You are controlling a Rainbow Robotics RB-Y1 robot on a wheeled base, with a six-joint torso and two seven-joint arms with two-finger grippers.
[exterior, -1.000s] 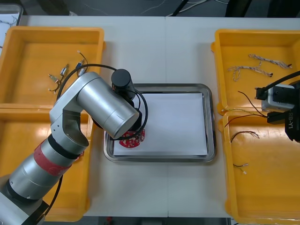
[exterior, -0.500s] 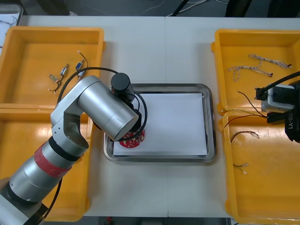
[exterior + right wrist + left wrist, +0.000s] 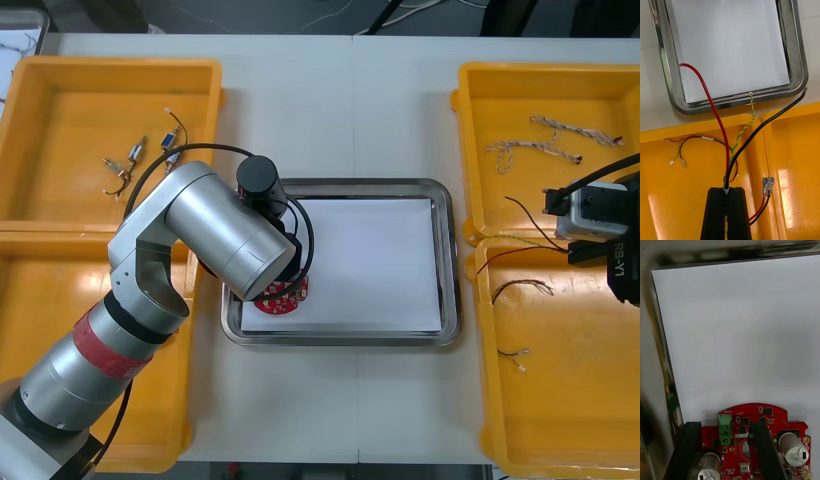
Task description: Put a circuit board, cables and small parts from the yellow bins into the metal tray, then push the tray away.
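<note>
Left gripper (image 3: 723, 425) is opening across part of the circuit board (image 3: 771, 416), low at the metal tray's (image 3: 450, 270) near-left corner, likely setting it down. Right gripper (image 3: 726, 192) is closed on the cables (image 3: 717, 112) over the right yellow bins' (image 3: 560, 400) shared edge, probably waiting its turn.

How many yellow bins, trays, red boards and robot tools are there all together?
Yellow bins: 4
Metal trays: 2
Red circuit boards: 2
Tools: 2, the left tool opening at the board in the tray, the right tool holding cables over the right bins
Total: 10
</note>
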